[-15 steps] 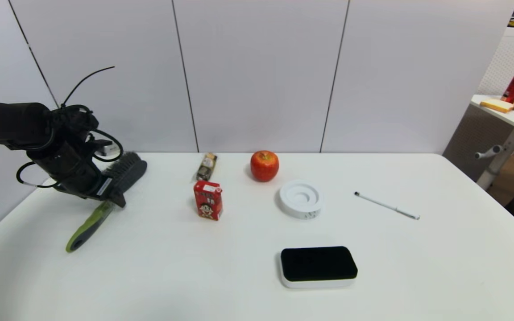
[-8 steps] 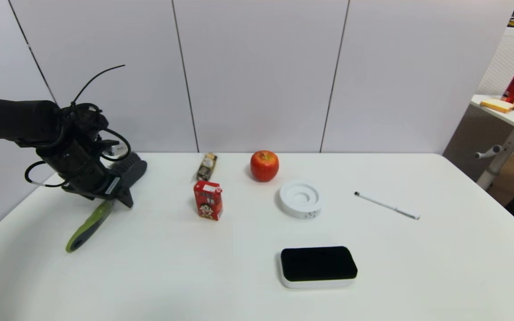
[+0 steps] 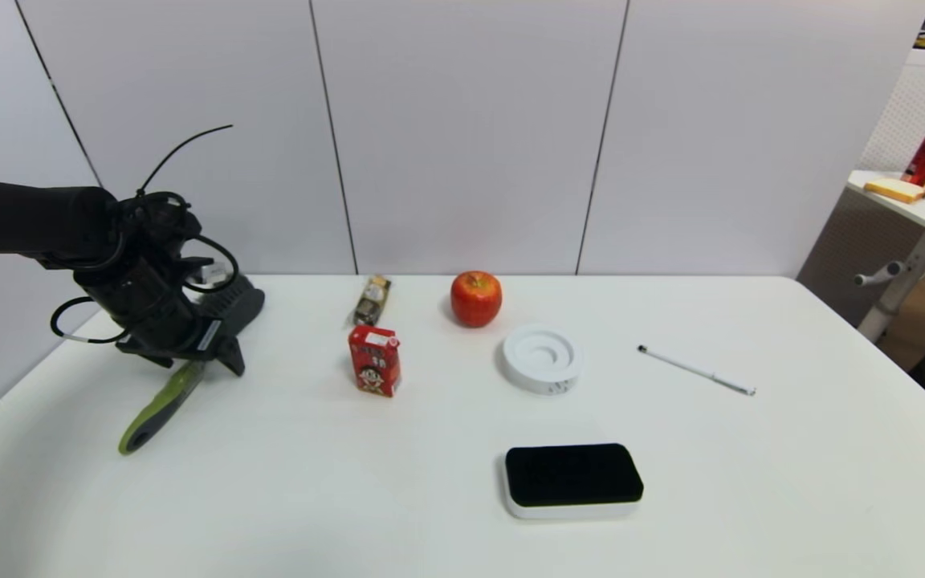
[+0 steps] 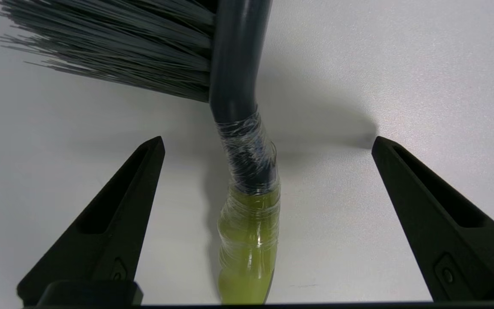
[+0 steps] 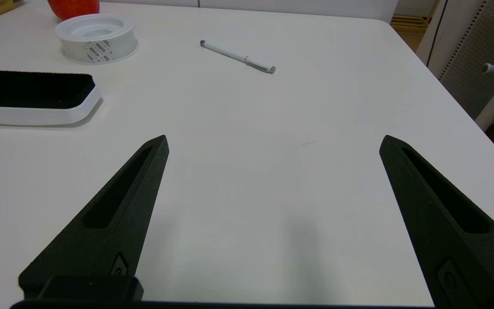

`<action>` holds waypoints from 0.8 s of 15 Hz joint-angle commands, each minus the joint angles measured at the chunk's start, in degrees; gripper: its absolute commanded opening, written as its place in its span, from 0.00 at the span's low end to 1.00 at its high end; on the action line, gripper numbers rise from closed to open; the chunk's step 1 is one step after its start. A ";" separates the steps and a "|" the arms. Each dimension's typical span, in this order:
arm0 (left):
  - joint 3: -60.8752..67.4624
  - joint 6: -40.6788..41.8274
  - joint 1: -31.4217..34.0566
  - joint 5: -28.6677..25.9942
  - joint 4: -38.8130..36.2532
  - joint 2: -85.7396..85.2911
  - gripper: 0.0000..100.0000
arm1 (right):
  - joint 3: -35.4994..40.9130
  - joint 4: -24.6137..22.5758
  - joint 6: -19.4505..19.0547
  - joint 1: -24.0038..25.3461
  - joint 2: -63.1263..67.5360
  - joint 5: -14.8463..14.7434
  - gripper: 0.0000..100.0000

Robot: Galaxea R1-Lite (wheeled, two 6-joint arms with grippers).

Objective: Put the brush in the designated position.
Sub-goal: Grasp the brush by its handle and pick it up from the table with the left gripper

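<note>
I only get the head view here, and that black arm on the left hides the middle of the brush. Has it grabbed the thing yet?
Observer: Not yet. The left wrist view shows the left gripper open, one finger on either side of the brush, touching neither.
Operator: What part sits between them?
Observer: The neck, where the dark stem meets the lime-green handle; it is wrapped in clear film.
Operator: And the other arm? I see none.
Observer: The right gripper is open above bare table, with the eraser and the pen farther off.
</note>
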 commanded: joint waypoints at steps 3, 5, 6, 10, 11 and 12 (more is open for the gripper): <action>-0.11 -1.06 0.95 -0.11 0.19 0.42 1.00 | 0.09 0.00 -0.06 -0.01 0.07 0.04 1.00; -0.11 -1.85 1.04 -0.19 0.27 0.33 1.00 | 0.09 0.00 -0.06 -0.01 0.07 0.04 1.00; -0.11 -2.64 1.04 -0.19 0.27 0.33 1.00 | 0.09 0.00 -0.06 -0.01 0.07 0.04 1.00; -1.25 -4.49 1.04 -0.37 0.54 -0.46 1.00 | 0.09 0.00 -0.06 -0.01 0.07 0.04 1.00; -2.39 -5.02 1.04 -0.37 1.59 -0.63 1.00 | 0.09 0.00 -0.06 -0.01 0.07 0.04 1.00; -3.71 -5.46 1.04 -0.37 3.26 -0.72 1.00 | 0.09 0.00 -0.06 -0.01 0.07 0.04 1.00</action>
